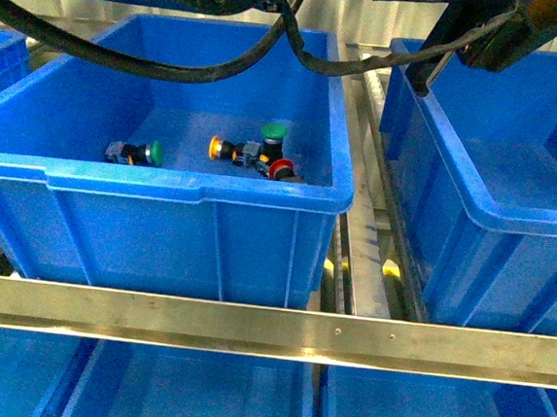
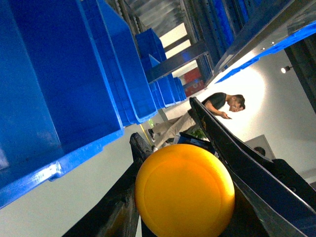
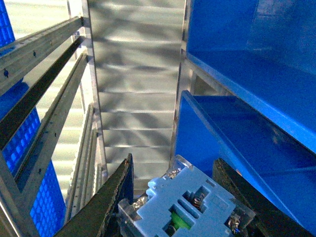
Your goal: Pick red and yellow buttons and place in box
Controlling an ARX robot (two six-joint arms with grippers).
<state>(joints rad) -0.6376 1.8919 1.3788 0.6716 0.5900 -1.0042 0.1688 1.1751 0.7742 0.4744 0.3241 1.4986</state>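
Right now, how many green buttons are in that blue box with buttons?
2. One green-capped push-button lies left on the blue plastic bin's floor; the other sits right, behind the red-capped button. The near wall may hide more.

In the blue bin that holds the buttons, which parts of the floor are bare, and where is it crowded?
Bare: the floor strip along the back wall, and the gap between the lying green-capped button and the orange-capped button. Crowded: near the right wall, where that one, the upright green-capped button and the red button cluster.
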